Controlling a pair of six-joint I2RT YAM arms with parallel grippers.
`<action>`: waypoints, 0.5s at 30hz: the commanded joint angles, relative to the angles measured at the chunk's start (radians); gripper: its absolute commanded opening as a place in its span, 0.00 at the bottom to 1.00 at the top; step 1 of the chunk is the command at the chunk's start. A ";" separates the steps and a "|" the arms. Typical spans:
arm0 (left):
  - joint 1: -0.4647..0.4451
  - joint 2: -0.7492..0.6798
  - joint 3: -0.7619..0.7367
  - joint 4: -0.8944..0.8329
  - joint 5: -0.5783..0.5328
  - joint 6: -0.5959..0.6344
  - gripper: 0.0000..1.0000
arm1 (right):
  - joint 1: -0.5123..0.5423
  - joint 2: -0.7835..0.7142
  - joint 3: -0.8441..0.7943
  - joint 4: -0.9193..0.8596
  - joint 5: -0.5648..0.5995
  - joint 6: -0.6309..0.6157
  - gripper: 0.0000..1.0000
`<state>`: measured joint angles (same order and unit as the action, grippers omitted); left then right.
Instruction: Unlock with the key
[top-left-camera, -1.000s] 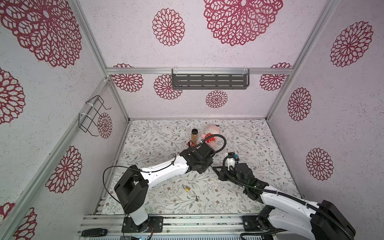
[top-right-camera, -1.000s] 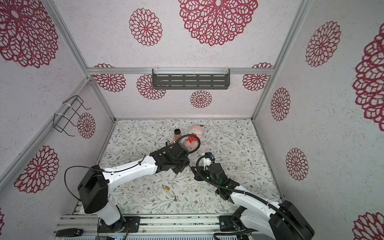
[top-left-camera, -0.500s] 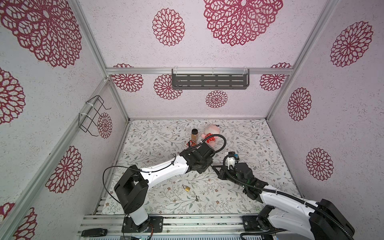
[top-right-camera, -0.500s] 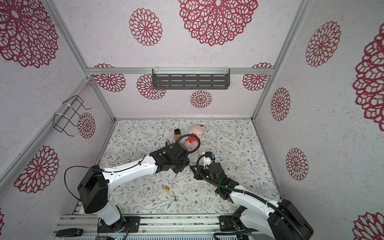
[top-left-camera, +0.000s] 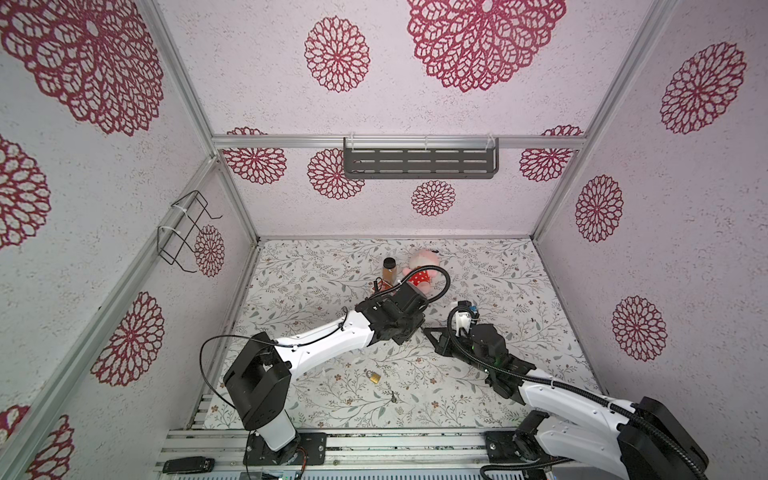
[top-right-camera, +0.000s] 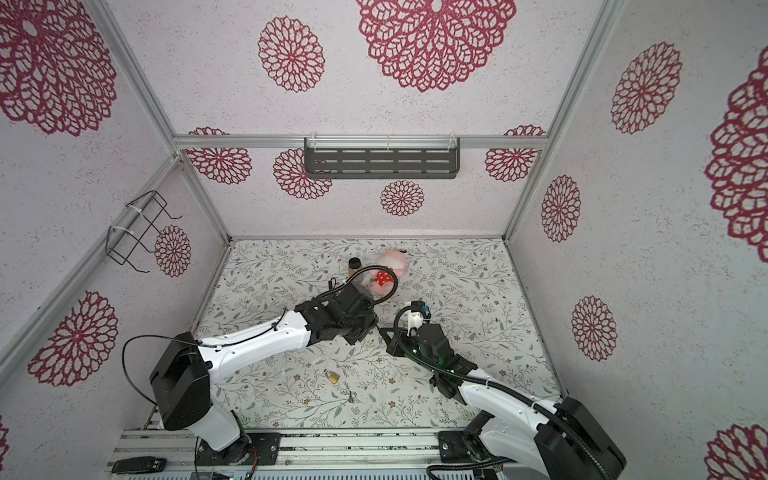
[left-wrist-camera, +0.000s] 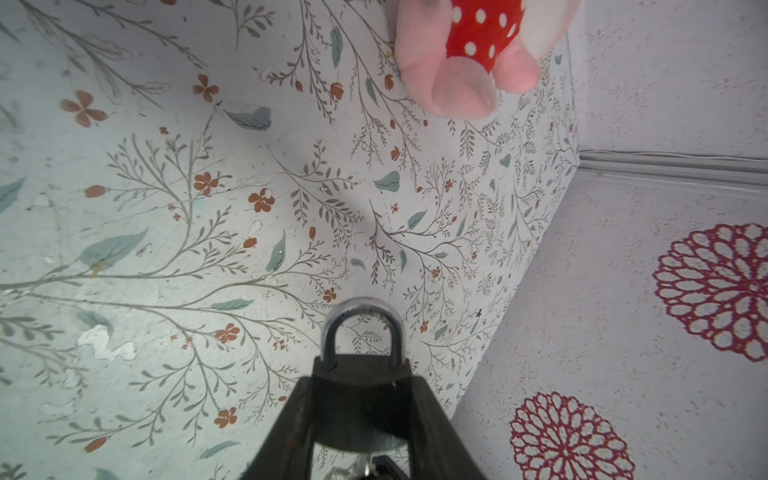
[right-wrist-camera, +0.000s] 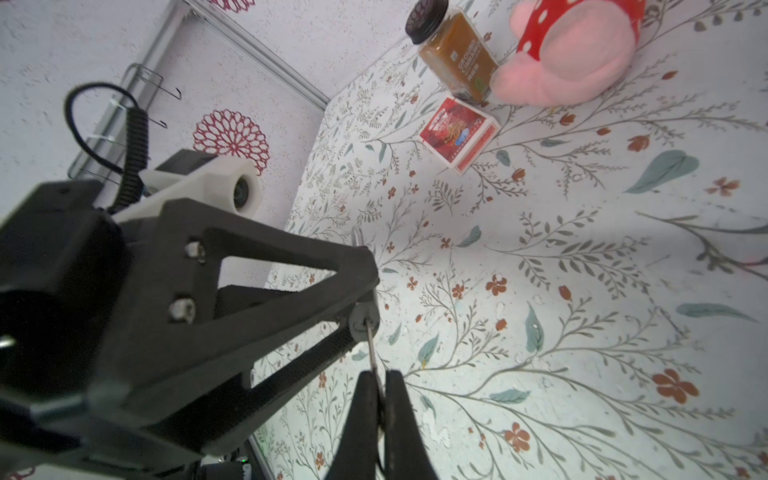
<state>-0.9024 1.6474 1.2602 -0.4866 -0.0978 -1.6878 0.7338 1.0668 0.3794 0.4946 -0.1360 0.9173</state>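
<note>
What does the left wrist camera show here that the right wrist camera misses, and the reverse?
Only the left wrist view: the padlock seen square-on, clamped between the left fingers, with both legs of its shackle seated in the body.
Only the right wrist view: the key pinched in the right fingers, its blade meeting the padlock's underside, plus a spice jar and a red box.
Both: the pink plush toy and the flowered tabletop.
</note>
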 joint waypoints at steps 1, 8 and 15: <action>-0.002 -0.041 -0.007 0.060 0.007 -0.001 0.09 | -0.002 0.002 -0.003 0.137 -0.023 0.123 0.00; -0.006 -0.011 0.024 -0.018 -0.006 0.033 0.08 | 0.004 -0.021 0.090 -0.081 0.043 -0.008 0.00; -0.002 -0.019 0.000 0.064 0.067 0.002 0.08 | 0.009 -0.018 0.159 -0.255 0.147 -0.176 0.00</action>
<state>-0.9012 1.6299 1.2621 -0.4782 -0.0971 -1.6726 0.7433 1.0645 0.4957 0.3054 -0.0792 0.8387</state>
